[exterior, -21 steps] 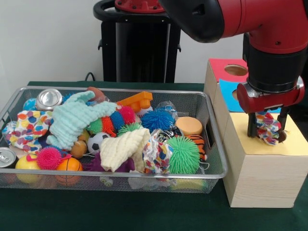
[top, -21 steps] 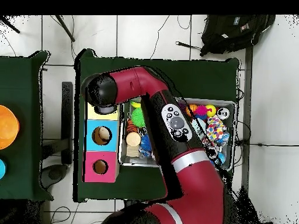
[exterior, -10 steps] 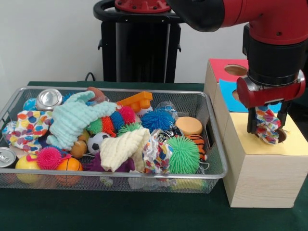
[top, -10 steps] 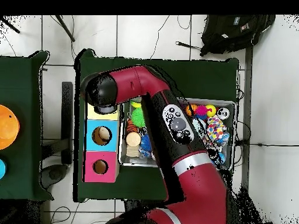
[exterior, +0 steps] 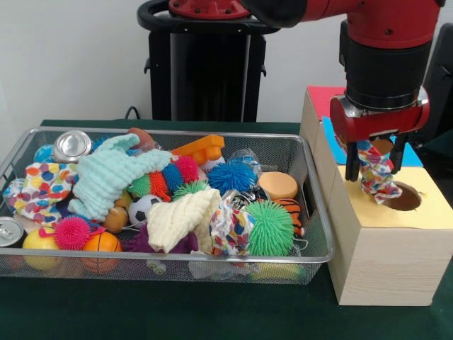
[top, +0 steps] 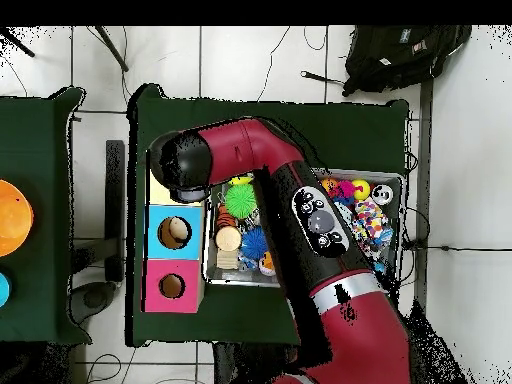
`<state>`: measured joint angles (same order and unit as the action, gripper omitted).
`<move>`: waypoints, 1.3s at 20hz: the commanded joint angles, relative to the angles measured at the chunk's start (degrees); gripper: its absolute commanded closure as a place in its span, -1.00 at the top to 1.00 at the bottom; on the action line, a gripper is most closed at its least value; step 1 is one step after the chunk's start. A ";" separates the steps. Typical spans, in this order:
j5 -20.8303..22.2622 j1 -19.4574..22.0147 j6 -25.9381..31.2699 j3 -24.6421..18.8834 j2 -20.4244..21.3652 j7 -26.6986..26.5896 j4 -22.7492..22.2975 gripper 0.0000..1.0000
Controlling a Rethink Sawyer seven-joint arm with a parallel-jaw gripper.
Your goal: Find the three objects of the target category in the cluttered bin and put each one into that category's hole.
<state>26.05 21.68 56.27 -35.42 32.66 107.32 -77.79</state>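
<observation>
Oddly, the gripper now sits higher and nearer the bin, still clenched on the patterned cloth, leaving the yellow box's hole uncovered and the drop seemingly undone.

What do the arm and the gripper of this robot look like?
The arm is thick and rounded, glossy red with black cylindrical sections. Seen from overhead, a whitish oval panel with round black buttons sits on its upper side. The gripper has a red collar with a silver band and two thin black fingers.
</observation>
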 commanded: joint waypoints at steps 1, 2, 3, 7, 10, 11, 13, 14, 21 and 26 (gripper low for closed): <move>0.55 2.10 3.27 -2.57 1.65 -13.36 -5.73 1.00; 0.53 2.30 2.96 -2.86 1.38 -13.53 -5.64 1.00; 0.20 2.45 2.56 -2.86 1.22 -12.33 -5.57 -1.00; -0.02 2.37 1.66 -2.77 1.30 -11.03 -5.75 -1.00; 0.14 2.08 0.75 -2.65 1.63 -10.08 -6.43 -1.00; 0.13 2.03 0.49 -2.72 1.72 -9.91 -6.79 -1.00; 0.11 1.85 -0.02 -2.72 2.05 -9.23 -7.43 -1.00; 0.02 1.89 -0.14 -2.82 2.16 -9.15 -7.83 -1.00; -0.38 1.35 -1.24 -2.88 2.89 -6.89 -9.71 -1.00; -0.08 0.78 -2.62 -2.69 2.92 -5.57 -10.19 -1.00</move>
<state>25.97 22.34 56.26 -36.34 35.11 107.32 -80.91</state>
